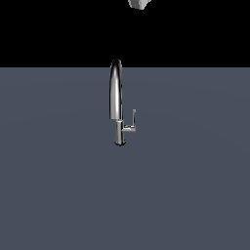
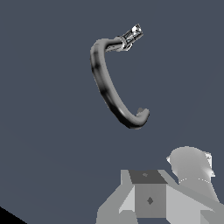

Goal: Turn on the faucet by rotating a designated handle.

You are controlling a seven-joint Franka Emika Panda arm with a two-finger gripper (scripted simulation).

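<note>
Your task looks barely begun: the faucet (image 1: 116,102) stands alone near the middle of the grey tabletop (image 1: 58,195), well away from every edge, and its small handle (image 1: 132,122) juts toward the exterior view's right with its blade upright, apparently unturned. Your hand (image 1: 138,4) shows only as a pale sliver far above the spout, touching and holding nothing. The wrist view shows only part of it, so you cannot tell how far open it is. Approach, contact and rotation all remain.
</note>
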